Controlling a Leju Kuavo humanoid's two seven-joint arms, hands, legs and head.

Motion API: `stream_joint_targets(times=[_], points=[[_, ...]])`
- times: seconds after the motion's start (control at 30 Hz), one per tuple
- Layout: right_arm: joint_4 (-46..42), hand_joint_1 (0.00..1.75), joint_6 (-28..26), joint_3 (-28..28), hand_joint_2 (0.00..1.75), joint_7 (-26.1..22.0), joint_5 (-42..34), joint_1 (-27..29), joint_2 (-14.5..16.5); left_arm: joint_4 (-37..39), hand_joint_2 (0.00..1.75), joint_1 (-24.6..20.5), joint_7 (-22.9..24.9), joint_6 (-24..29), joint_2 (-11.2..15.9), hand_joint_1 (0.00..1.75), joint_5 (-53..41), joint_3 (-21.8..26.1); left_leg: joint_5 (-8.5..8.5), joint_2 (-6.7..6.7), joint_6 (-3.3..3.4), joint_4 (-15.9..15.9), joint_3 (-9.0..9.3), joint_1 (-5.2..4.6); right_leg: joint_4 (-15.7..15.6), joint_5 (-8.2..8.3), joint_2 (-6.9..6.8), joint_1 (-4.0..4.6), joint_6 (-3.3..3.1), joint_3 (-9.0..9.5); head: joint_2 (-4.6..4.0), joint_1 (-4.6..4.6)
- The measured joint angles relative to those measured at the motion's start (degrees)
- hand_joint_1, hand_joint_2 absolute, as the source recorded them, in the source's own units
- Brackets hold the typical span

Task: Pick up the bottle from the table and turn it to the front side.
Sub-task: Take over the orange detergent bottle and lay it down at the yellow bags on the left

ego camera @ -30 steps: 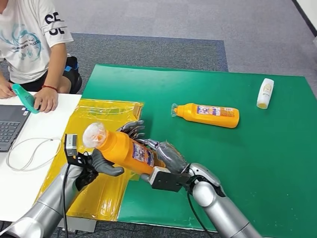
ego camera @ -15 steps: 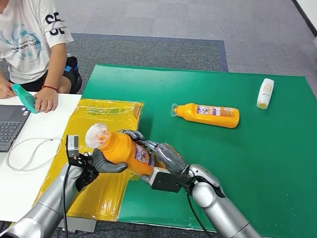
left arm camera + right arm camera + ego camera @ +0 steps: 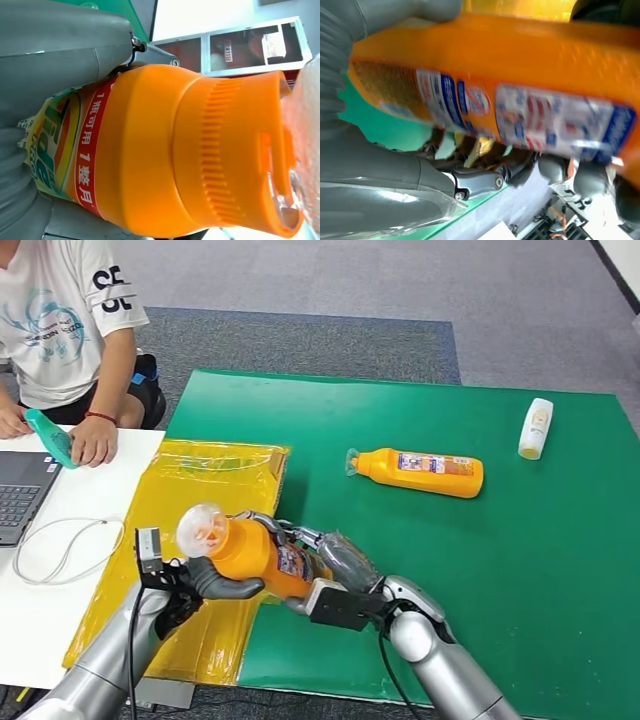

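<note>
An orange bottle (image 3: 260, 554) with a printed label is held tilted above the seam of the yellow bag and the green mat. Its cap, wrapped in clear plastic (image 3: 200, 530), points toward me and to the left. My left hand (image 3: 205, 580) holds it near the neck, thumb under the shoulder. My right hand (image 3: 332, 558) grips the lower body. In the left wrist view the bottle (image 3: 151, 150) shows its ribbed cap and red band beside my left hand (image 3: 53, 55). The right wrist view has the label side of the bottle (image 3: 516, 65) above my right hand (image 3: 376, 165).
A second orange bottle (image 3: 419, 472) lies on the green mat (image 3: 468, 570), with a small white bottle (image 3: 536, 427) at the far right. A yellow bag (image 3: 189, 490) lies at the mat's left. A person (image 3: 68, 320) sits by a laptop (image 3: 23, 495) and a cable (image 3: 68, 550).
Both hands have carried the bottle slightly lower and to the right. Its cap end has swung more toward me.
</note>
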Motion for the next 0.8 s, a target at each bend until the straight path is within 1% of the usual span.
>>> stream_joint_targets(times=[0.33, 0.57, 0.7, 0.77, 0.8], points=[[0.4, 0.0, 3.48, -3.75, 1.75, -1.01, -6.27, 0.26, 0.14, -4.37, 1.75, 1.52, 0.0, 2.59, 0.2, 1.75, -3.92, -0.36, 0.0, 0.0, 0.0, 0.0, 0.0, 0.0, 0.0, 0.0, 0.0, -0.01, 0.0, -0.01, 0.0, -0.01], [0.82, 0.0, 5.05, -8.26, 1.75, -1.77, -9.9, -0.65, 0.12, -10.26, 1.75, 2.52, 0.0, 4.3, 1.97, 1.75, -6.0, -2.4, 0.0, 0.01, 0.0, 0.0, 0.0, 0.0, 0.0, 0.0, 0.0, -0.01, 0.0, -0.01, 0.01, 0.0], [0.91, 0.0, 5.67, -9.63, 1.75, -2.17, -11.12, -0.88, 0.11, -12.31, 1.75, 2.58, 0.0, 5.11, 2.73, 1.75, -6.61, -3.52, 0.0, 0.01, 0.0, 0.0, 0.0, 0.0, 0.0, 0.0, 0.0, -0.01, 0.0, -0.02, 0.0, 0.0], [0.93, 0.0, 7.54, -10.72, 1.75, -3.0, -14.67, -0.98, 0.06, -13.38, 1.75, 2.4, 0.0, 6.98, 3.62, 1.75, -7.72, -4.66, 0.0, 0.01, 0.0, 0.0, 0.0, 0.0, -0.01, 0.0, 0.0, -0.01, 0.0, -0.05, -0.01, -0.01], [0.9, 0.0, 9.32, -11.71, 1.75, -3.65, -17.81, -1.11, -0.01, -13.91, 1.75, 2.09, 0.0, 8.55, 4.39, 1.75, -8.51, -5.7, 0.0, 0.02, 0.0, 0.0, 0.0, 0.0, -0.01, 0.0, 0.0, -0.01, 0.0, -0.05, -0.01, -0.01]])
